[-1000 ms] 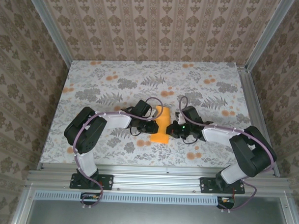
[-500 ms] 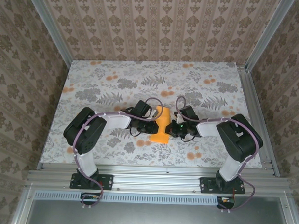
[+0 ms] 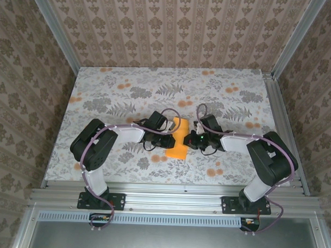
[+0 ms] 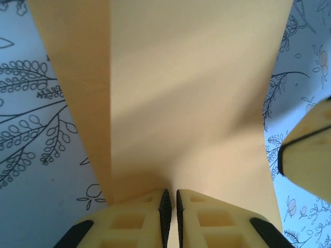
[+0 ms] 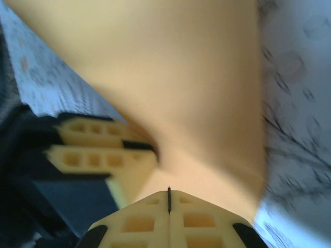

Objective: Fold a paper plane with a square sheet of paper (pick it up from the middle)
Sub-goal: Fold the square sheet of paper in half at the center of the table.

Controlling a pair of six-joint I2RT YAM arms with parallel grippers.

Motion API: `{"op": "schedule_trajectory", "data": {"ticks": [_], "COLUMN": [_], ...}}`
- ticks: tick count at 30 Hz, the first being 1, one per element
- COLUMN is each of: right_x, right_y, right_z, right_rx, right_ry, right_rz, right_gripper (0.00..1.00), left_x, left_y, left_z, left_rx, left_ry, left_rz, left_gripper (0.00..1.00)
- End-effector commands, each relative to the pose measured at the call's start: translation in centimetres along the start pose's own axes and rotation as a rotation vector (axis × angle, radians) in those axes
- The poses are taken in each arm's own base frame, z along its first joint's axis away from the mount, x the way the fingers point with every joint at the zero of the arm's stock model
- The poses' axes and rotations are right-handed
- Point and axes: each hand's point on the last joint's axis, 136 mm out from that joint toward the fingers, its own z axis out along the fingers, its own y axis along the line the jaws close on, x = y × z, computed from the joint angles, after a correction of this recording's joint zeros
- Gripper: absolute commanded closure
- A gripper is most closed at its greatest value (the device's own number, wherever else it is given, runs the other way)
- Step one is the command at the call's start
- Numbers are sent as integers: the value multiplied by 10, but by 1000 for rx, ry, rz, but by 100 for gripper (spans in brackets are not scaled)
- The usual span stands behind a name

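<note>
The square sheet of paper (image 3: 178, 141) is a narrow, folded bright orange strip lying on the floral cloth between the two arms. My left gripper (image 3: 169, 139) meets its left edge, and in the left wrist view that gripper (image 4: 171, 199) is slightly open, with the paper (image 4: 191, 93) lying beneath and beyond the pads. My right gripper (image 3: 190, 140) comes in from the right. In its own view the right gripper (image 5: 169, 199) has its pads pressed tight on the paper's (image 5: 196, 77) near edge. The paper humps up between the two grippers.
The grey floral cloth (image 3: 128, 95) covers the whole table. Patterned walls and metal rails (image 3: 285, 123) close it in at the back and sides. The left arm's fingers (image 5: 103, 150) show close by in the right wrist view.
The right arm's elbow swung inward and back out, and its wrist turned a little. Both grippers stayed at the paper. The left arm has not moved.
</note>
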Motion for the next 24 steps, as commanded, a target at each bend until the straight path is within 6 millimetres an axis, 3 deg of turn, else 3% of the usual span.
{"op": "schedule_trajectory", "data": {"ticks": [1, 9, 17, 24], "right_x": [-23, -34, -41, -53], "right_y": [6, -17, -53, -68], "right_z": [11, 27, 22, 18], "right_rx": [-15, 31, 108, 123], "right_ry": [-40, -23, -36, -66], "right_rz": [13, 31, 44, 58], "right_gripper": [98, 99, 100, 100], "left_x": [51, 55, 64, 73], "left_y": [48, 51, 61, 69], "left_z": [1, -2, -1, -2], "left_rx": [-188, -203, -242, -270], "left_ry": [154, 166, 195, 217], "left_rz": [-42, -22, 0, 16], "left_gripper": [83, 83, 84, 85]}}
